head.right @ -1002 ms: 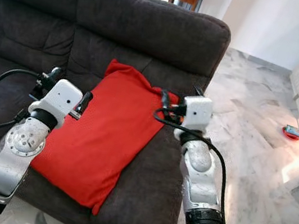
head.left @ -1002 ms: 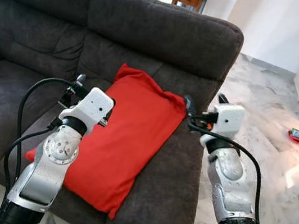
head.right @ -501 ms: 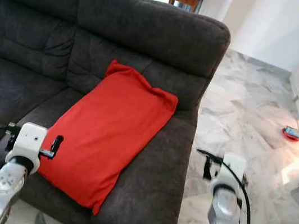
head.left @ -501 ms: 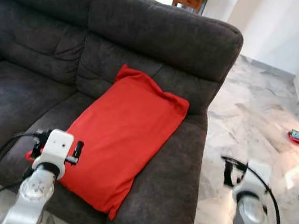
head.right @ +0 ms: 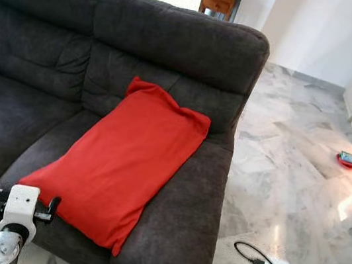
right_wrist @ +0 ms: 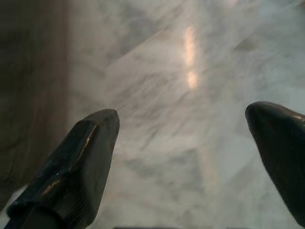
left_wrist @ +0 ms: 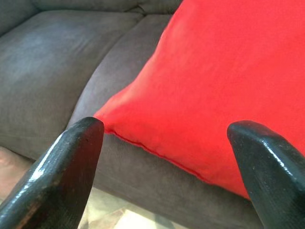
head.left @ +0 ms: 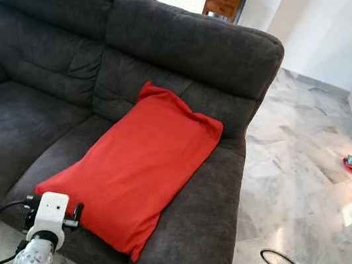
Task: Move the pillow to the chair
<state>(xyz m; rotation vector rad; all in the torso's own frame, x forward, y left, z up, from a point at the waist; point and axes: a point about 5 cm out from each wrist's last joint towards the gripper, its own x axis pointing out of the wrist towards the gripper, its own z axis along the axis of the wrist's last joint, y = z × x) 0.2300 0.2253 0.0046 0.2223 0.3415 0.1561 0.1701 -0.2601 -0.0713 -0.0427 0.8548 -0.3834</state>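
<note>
The left hand (left_wrist: 164, 157), fingers spread wide and holding nothing, points at the pillow's (head.left: 137, 166) near corner from about 7 o'clock of it. The pillow is bright red, flat and rectangular, lying diagonally on the dark grey sofa's (head.left: 196, 48) right seat, its top resting on the backrest. The right hand (right_wrist: 186, 157) (also open, empty) hangs over bare marble floor (head.left: 300, 192) at 4 o'clock.
</note>
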